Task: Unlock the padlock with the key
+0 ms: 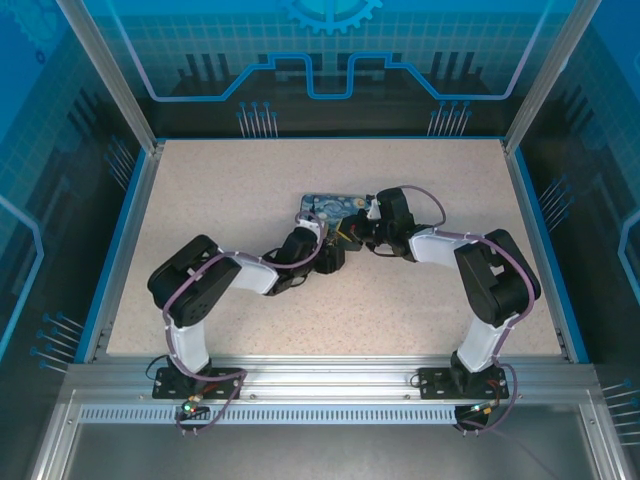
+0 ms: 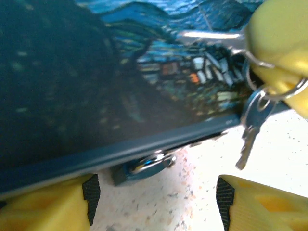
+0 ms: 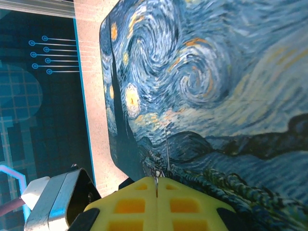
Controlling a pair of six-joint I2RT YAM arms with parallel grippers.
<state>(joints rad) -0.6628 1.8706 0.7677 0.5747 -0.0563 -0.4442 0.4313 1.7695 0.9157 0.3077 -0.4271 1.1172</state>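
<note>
The printed box [image 1: 322,206] is seen lying on the table [image 1: 200,220] near its middle, a little toward the far edge, and both arms are bent in over it. In the left wrist view the padlock [image 2: 144,167] is found on the table right against the box's lower edge, partly tucked beneath it, shackle gleaming. The left gripper [image 2: 154,199] is spread wide and empty, the padlock lying just beyond the gap. The right gripper [image 3: 156,192] is clenched, its fingertips [image 2: 279,33] pressed together on the key [image 2: 207,36], whose silver shaft is pointed across the box. A second key [image 2: 249,132] is hung from the ring [image 2: 285,92] below, clear of the table.
</note>
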